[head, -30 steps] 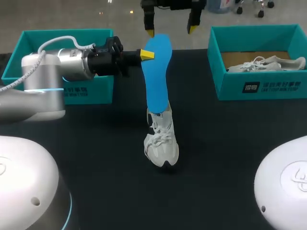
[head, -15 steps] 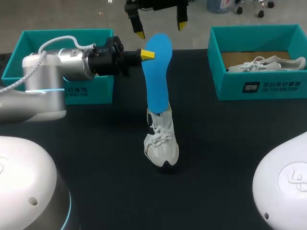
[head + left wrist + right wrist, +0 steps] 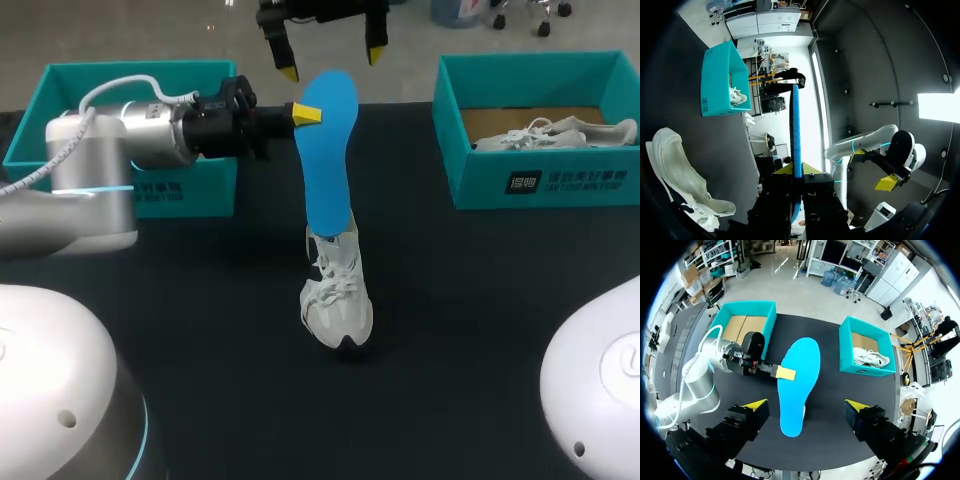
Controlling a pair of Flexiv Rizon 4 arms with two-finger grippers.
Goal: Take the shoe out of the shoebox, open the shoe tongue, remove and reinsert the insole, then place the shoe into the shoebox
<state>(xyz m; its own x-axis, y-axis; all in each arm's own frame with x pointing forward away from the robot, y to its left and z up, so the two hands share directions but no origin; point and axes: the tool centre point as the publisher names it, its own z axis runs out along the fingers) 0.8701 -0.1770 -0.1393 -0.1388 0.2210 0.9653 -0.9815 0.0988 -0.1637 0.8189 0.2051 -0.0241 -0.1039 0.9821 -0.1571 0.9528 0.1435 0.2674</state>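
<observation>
Black counter [image 3: 480, 320] is carrying a white lace-up sneaker [image 3: 338, 295] lying sole-down at its middle, with a long blue foam insole [image 3: 328, 150] held in the air well above it. Left tool [image 3: 305, 114] is pinching the insole's upper edge between near-closed fingers, while right tool [image 3: 330, 62] is hovering above, spread wide and holding nothing. Recommendation: right tool should be steadying the sneaker's collar while the insole is travelling straight along its length, so it is not buckling.

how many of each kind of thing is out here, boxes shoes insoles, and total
teal shoeboxes: 2, left and right
white shoes: 2, the other lying in the right shoebox
blue insole: 1
total: 5
</observation>
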